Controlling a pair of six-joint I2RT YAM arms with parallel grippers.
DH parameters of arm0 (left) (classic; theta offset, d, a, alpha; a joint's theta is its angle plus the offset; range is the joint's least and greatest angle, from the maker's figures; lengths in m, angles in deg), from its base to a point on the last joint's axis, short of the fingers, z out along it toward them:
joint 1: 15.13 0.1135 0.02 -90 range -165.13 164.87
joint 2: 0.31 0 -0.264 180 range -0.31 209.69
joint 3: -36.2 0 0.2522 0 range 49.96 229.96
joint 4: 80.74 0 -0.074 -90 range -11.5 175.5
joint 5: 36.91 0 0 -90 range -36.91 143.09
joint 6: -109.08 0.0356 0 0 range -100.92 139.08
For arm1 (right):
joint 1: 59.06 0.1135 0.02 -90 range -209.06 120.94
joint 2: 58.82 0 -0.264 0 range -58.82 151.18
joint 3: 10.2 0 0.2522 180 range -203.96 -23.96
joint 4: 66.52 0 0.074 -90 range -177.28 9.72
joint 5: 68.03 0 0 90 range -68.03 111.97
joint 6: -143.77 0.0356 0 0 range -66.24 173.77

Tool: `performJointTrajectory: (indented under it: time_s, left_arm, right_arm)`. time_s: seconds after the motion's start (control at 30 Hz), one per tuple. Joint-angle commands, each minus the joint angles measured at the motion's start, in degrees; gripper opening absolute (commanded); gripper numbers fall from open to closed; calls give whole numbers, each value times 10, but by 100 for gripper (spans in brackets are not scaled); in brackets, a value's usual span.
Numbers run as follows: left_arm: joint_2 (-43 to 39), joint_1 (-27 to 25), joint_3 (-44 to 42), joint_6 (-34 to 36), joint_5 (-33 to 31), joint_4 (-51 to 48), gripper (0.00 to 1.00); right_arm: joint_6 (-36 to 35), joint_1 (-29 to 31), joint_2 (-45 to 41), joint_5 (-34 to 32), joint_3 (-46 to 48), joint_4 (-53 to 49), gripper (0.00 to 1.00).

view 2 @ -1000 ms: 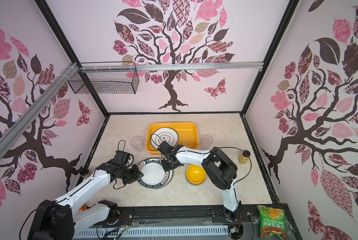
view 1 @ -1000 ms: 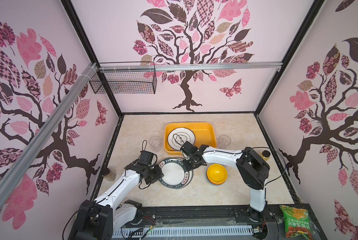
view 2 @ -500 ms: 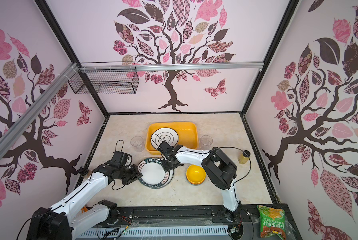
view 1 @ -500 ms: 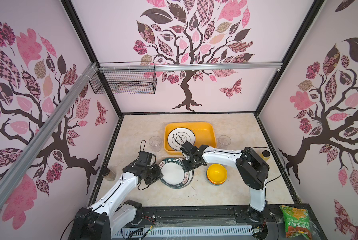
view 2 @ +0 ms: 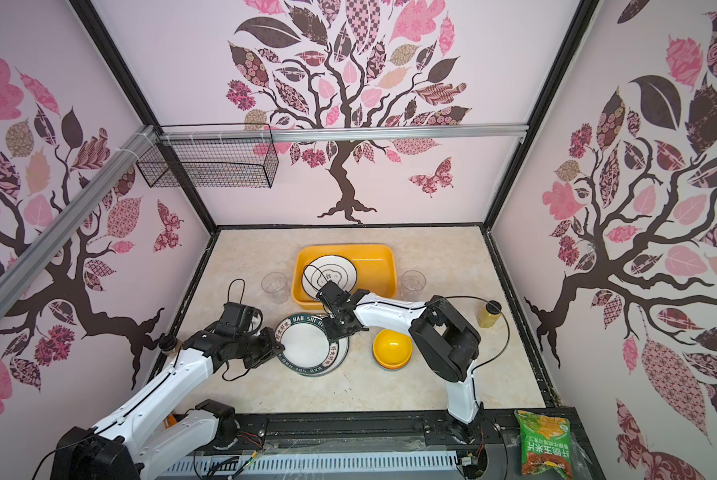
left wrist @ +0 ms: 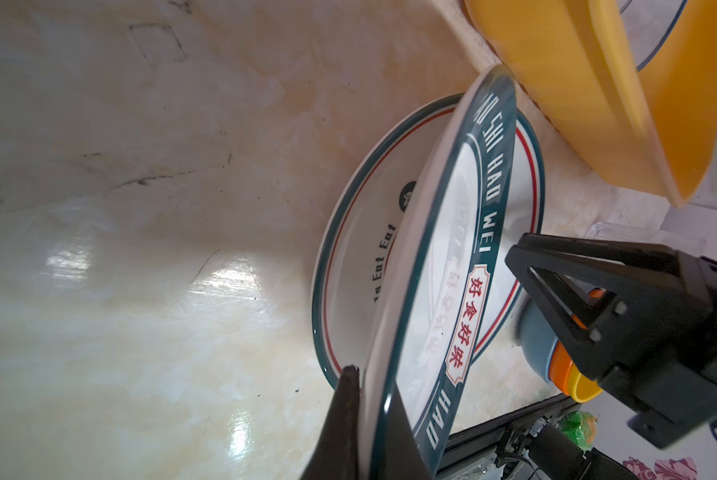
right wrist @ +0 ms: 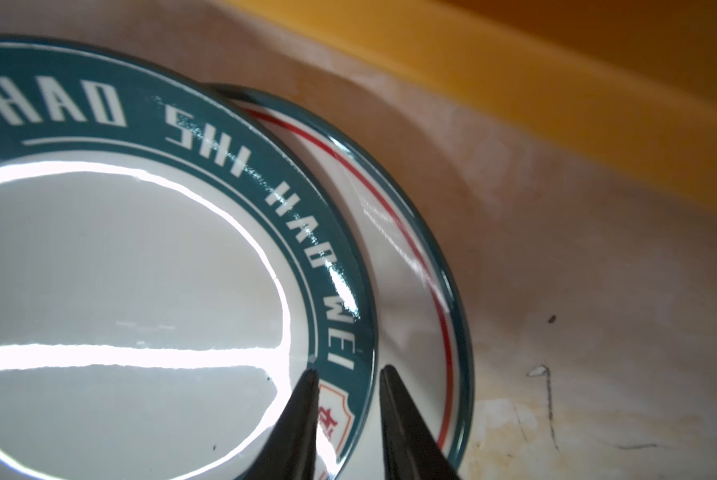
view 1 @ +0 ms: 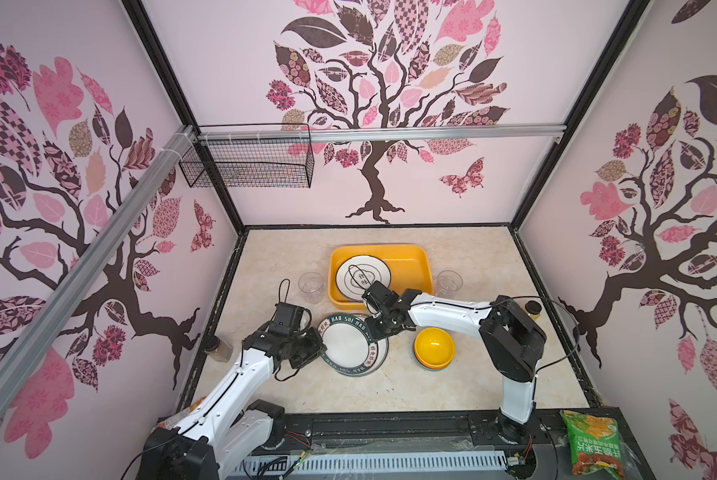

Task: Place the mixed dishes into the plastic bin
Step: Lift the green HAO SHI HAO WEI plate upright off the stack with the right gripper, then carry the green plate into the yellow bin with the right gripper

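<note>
Two white plates are stacked mid-table. The top plate (view 1: 350,343) (view 2: 307,343) has a wide teal rim and sits tilted on the lower plate (view 1: 379,355) (left wrist: 361,249). My left gripper (view 1: 318,345) (left wrist: 373,386) is shut on the top plate's left rim. My right gripper (view 1: 379,328) (right wrist: 347,370) straddles the opposite rim, jaws apart and not pinching it. The yellow plastic bin (view 1: 411,257) stands just behind with one plate (view 1: 363,276) in it. A stack of bowls (view 1: 433,347), yellow on top, sits to the right. Clear tumblers (view 1: 310,286) (view 1: 449,282) flank the bin.
An amber bottle (view 1: 531,309) stands by the right wall and a small jar (view 1: 217,349) by the left wall. A green snack bag (view 1: 591,440) lies on the front rail. A black wire basket (view 1: 248,162) hangs high at the back left.
My left gripper has closed on the top plate's left rim. The right gripper's jaws have spread apart around the far rim. The plates have hardly moved.
</note>
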Motion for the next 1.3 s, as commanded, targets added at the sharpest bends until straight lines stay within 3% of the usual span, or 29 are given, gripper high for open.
performJointTrajectory:
  time_s: [0.0, 0.5, 0.8, 1.27]
  left_arm:
    - [-27, -1, 15, -1, 6, 10, 0]
    - [-95, -1, 53, -29, 60, 37, 0]
    - [-77, 0, 84, -57, 77, 84, 0]
    - [-52, 0, 97, -113, 122, 170, 0]
  right_arm:
    - [10, -6, -65, 6, 7, 7, 32]
    - [47, -86, -196, 89, 89, 63, 38]
    - [81, -119, -245, 150, 141, 120, 45]
    - [143, -151, -284, 205, 182, 215, 44]
